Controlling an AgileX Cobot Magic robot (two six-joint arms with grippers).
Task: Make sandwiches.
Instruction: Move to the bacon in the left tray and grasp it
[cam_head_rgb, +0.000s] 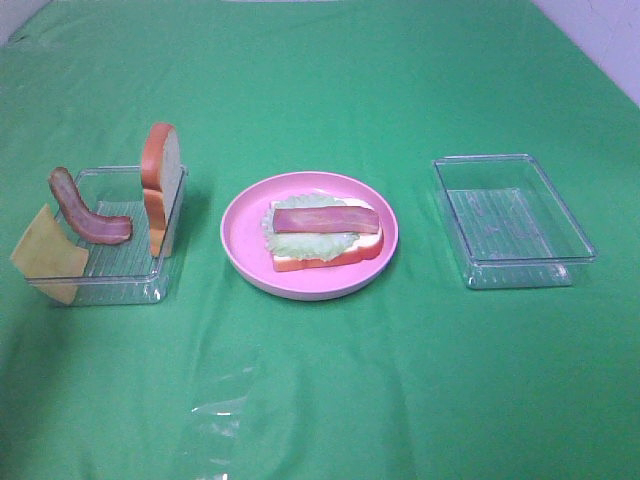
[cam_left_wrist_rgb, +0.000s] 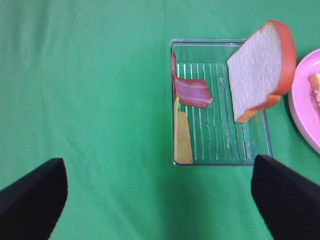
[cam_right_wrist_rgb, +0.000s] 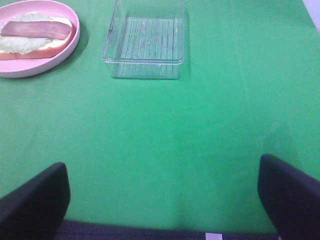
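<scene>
Cloth (cam_head_rgb: 320, 400): green, lightly creased, covering the whole table under everything else
Left gripper (cam_left_wrist_rgb: 159, 175): jaws spread wide, two dark fingers (cam_left_wrist_rgb: 32, 200) above bare cloth, gripping nothing; the left tray lies ahead of it, apart from the fingers
Right gripper (cam_right_wrist_rgb: 162, 170): jaws spread wide, dark fingers (cam_right_wrist_rgb: 35, 200) above bare cloth, gripping nothing; the right tray and the plate lie well ahead of it
Right tray (cam_head_rgb: 520, 272): clear plastic, ribbed floor, on the right side of the high view, apart from the plate
Left tray (cam_head_rgb: 110, 292): clear plastic, ribbed floor, on the left side, near the plate but not touching it
Plate (cam_head_rgb: 240, 235): round, pink, between the two trays, carrying the sandwich
Sandwich (cam_head_rgb: 322, 232): part-built stack lying flat in the middle of the plate
Base bread (cam_head_rgb: 300, 262): white slice with orange-brown crust, lowest layer of the stack
Lettuce (cam_head_rgb: 300, 240): pale green leaf on the base bread, its edges showing around the strip above
Top bacon (cam_head_rgb: 322, 218): reddish-pink strip lying flat along the lettuce, uppermost layer
Spare bread (cam_head_rgb: 160, 185): slice standing on edge, leaning on the left tray wall nearest the plate
Spare bacon (cam_head_rgb: 85, 215): curved strip in the left tray, one end raised
Cheese (cam_head_rgb: 45, 255): pale yellow square tilted against the left tray's outer wall, just beside the spare bacon
</scene>
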